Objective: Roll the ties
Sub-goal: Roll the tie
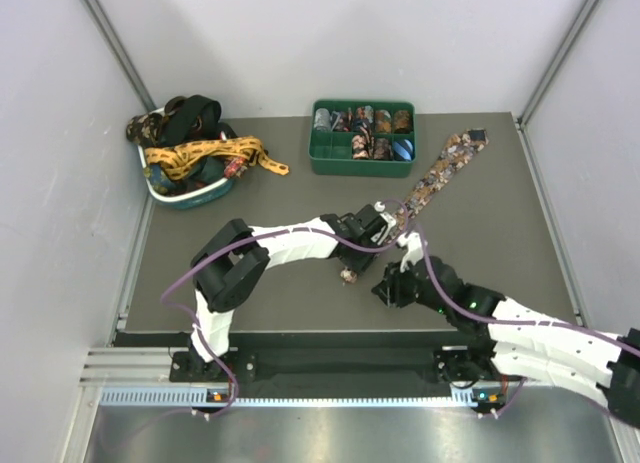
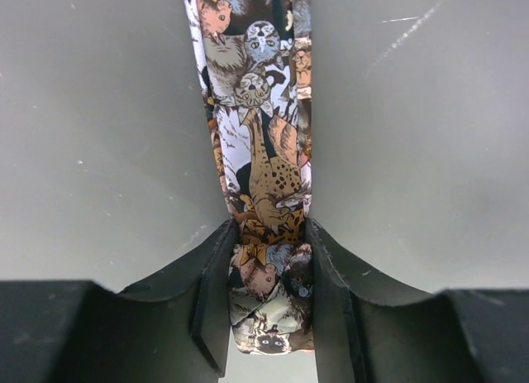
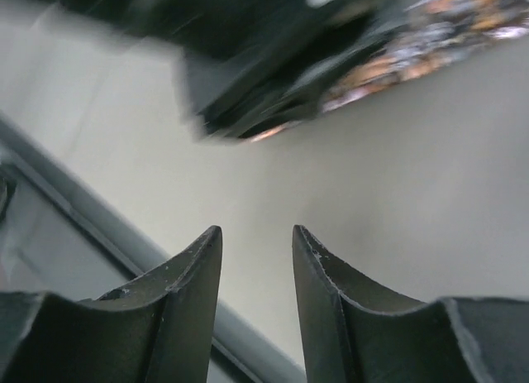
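One tie [image 2: 263,164] lies straight on the surface [image 2: 99,151], end pinched in left fingers [image 2: 211,304] for rolling; right fingers [image 3: 186,308] parted, empty.

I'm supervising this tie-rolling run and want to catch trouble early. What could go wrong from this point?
1. The left gripper has its jaws shut on the patterned tie near one end only. The rest lies loose across the table, so the roll may start skewed or slip out.
2. The right gripper hovers open close beside the left one, so the two could bump.
3. A purple cable loops near the tie and might snag.
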`<state>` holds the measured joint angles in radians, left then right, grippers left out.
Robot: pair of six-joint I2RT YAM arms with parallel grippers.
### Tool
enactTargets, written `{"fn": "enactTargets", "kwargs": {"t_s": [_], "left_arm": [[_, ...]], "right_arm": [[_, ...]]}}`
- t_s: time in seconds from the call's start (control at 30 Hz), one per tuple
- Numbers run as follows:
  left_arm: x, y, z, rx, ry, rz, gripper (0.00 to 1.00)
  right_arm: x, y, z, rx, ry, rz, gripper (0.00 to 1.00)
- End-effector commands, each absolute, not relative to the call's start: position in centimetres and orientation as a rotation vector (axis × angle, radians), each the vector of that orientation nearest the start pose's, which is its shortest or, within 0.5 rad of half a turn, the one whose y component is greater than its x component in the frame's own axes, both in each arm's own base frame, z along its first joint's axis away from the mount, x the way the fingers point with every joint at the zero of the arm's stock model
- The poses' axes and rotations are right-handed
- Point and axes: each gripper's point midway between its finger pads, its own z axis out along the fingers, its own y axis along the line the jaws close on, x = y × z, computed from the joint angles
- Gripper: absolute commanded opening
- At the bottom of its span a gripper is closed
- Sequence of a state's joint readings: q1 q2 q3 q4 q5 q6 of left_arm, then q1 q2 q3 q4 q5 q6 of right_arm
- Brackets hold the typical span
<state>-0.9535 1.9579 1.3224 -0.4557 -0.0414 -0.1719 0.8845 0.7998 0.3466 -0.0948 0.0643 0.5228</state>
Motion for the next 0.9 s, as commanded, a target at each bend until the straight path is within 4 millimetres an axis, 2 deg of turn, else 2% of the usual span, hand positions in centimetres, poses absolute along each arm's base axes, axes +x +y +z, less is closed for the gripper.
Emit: {"fn": "enactTargets", "kwargs": {"t_s": [0.0, 0.1, 0.13, 0.17, 0.23, 0.27, 0.3, 0.33, 0.37, 0.57, 0.6, 0.63, 0.7, 0.8, 0.87], "left_arm": [[22.7, -33.2, -0.6, 1.057, 2.663, -0.241, 0.41], [22.0, -33.3, -0.9, 1.085, 2.701, -0.261, 0.40], [21.8, -33.1, -1.2, 1.094, 2.716, -0.254, 0.40], [21.8, -33.2, -1.1, 1.094, 2.716, -0.259, 0.40], [21.7, -33.2, -1.2, 1.101, 2.725, -0.260, 0.40], [21.7, -33.4, -1.0, 1.102, 2.724, -0.268, 0.40], [21.6, -33.5, -1.0, 1.105, 2.729, -0.275, 0.40], [21.6, -33.4, -1.1, 1.110, 2.735, -0.272, 0.39], [21.5, -33.5, -1.0, 1.115, 2.739, -0.274, 0.39], [21.4, -33.6, -1.0, 1.143, 2.764, -0.263, 0.39], [21.2, -33.3, -1.1, 1.150, 2.778, -0.248, 0.38], [21.4, -33.4, -0.9, 1.151, 2.776, -0.243, 0.39], [21.3, -33.2, -0.9, 1.153, 2.792, -0.226, 0.39], [21.3, -33.2, -0.8, 1.154, 2.802, -0.218, 0.38], [21.3, -33.3, -0.8, 1.156, 2.806, -0.214, 0.38]], "right_arm": [[16.5, 23.5, 10.1, -0.454, 2.068, 0.677, 0.40], [15.3, 25.3, 10.9, -0.604, 2.002, 0.622, 0.42], [15.1, 26.1, 11.9, -0.647, 1.972, 0.610, 0.45], [14.0, 27.0, 11.3, -0.760, 1.955, 0.569, 0.48], [13.9, 28.3, 11.5, -0.873, 1.928, 0.452, 0.51], [13.2, 29.0, 11.4, -0.927, 1.913, 0.419, 0.53], [13.6, 29.1, 11.4, -0.938, 1.907, 0.343, 0.53], [13.9, 30.1, 12.3, -0.949, 1.889, 0.318, 0.54], [13.7, 30.0, 10.4, -1.031, 1.907, 0.205, 0.54], [15.2, 31.9, 8.4, -1.168, 1.865, -0.131, 0.57], [16.0, 32.0, 9.4, -1.157, 1.856, -0.219, 0.58], [16.2, 32.0, 8.0, -1.197, 1.860, -0.303, 0.62], [17.0, 31.9, 7.7, -1.232, 1.848, -0.465, 0.65], [18.1, 31.4, 7.8, -1.251, 1.851, -0.609, 0.68], [18.7, 30.8, 6.9, -1.267, 1.854, -0.682, 0.68]]}}
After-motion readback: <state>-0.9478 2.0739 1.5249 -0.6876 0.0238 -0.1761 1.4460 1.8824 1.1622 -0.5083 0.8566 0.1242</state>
